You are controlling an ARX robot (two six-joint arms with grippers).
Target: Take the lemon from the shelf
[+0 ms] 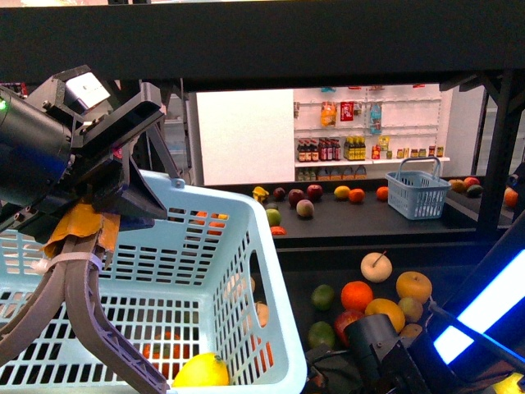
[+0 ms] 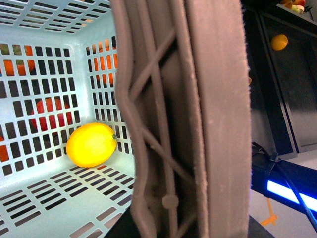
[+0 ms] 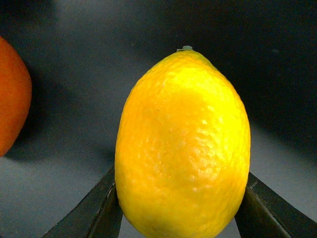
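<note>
The left hand (image 1: 78, 361) is hanging at the near left side of a large pale blue basket (image 1: 246, 271). Its fingers (image 1: 98, 328) are closed on the basket's grey-brown ribbed handle. The basket is sitting in front of the left end of the shelf (image 1: 361, 226). Inside it, a second lemon (image 2: 91, 145) is lying on its side on the slotted floor, close to a side wall. It is the only thing showing in the basket. Red and orange fruit are showing through the wall slots from outside.

Further right, the shelf's upper tray is carrying a loose row of fruit along its back edge: dark red apples (image 1: 296, 197), a yellow fruit (image 1: 341, 192) and small oranges (image 1: 356, 195). Toward that tray's right end a small blue basket (image 1: 418, 195) is standing upright with its handle raised. Behind it, white wall shelves (image 1: 328, 149) are holding bottles.

On the lower tray a cluster of fruit is lying near the front edge: green fruits (image 1: 322, 296), a bright orange (image 1: 357, 294), a pale round fruit (image 1: 376, 267) and larger orange-yellow fruits (image 1: 413, 286).

At the lower tray's right front, the right arm (image 1: 394, 353) is reaching in beside a glowing blue strip (image 1: 484, 316). The right hand (image 3: 181, 213) is clamping the lemon (image 3: 183, 144), its dark fingers (image 3: 94, 213) pressing on either flank. The lemon's stem end is pointing away from the hand. Another orange (image 3: 12, 96) is lying near it on the dark tray. Whether the lemon is resting on the tray or raised off it, I cannot tell.
</note>
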